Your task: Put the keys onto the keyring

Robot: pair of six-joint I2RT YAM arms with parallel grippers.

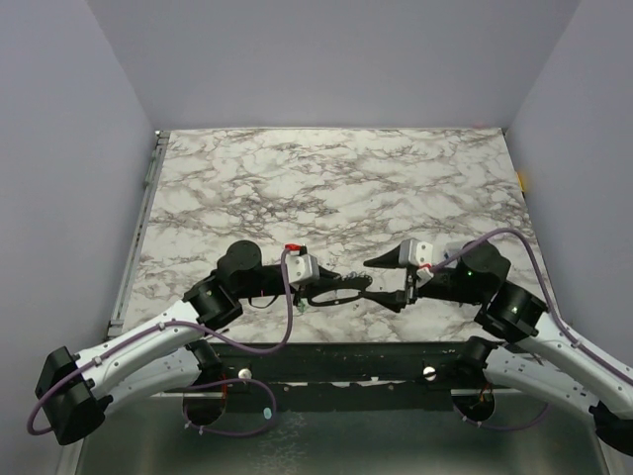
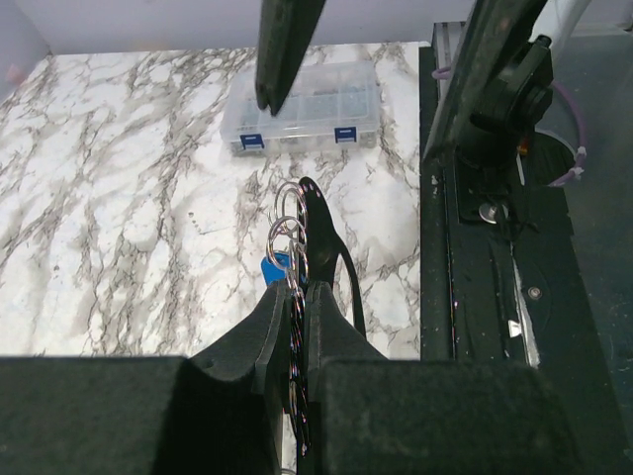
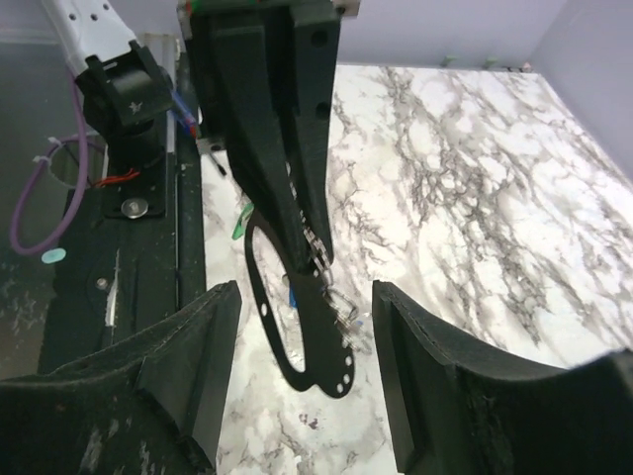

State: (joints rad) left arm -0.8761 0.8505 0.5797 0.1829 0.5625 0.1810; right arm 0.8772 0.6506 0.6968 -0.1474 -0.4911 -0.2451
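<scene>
My left gripper [image 1: 331, 287] is shut on the keyring [image 2: 318, 230], a thin dark oval loop held edge-on well above the table near its front edge. Small silvery wire rings [image 2: 287, 216] hang at its side. A blue key [image 2: 274, 269] hangs by them. In the right wrist view the keyring [image 3: 318, 341] points towards the camera, with the blue key [image 3: 290, 295] and a green key [image 3: 240, 226] behind it. My right gripper [image 3: 307, 386] is open, its fingers [image 3: 188, 366] either side of the loop's free end without touching it. The yellow-gold key is not visible.
A clear plastic compartment box [image 2: 302, 109] with blue latches stands on the marble table [image 1: 326, 178] beyond the keyring. The black mounting rail [image 1: 336, 361] runs along the table's front edge. Purple cables [image 1: 287, 317] loop by the arms.
</scene>
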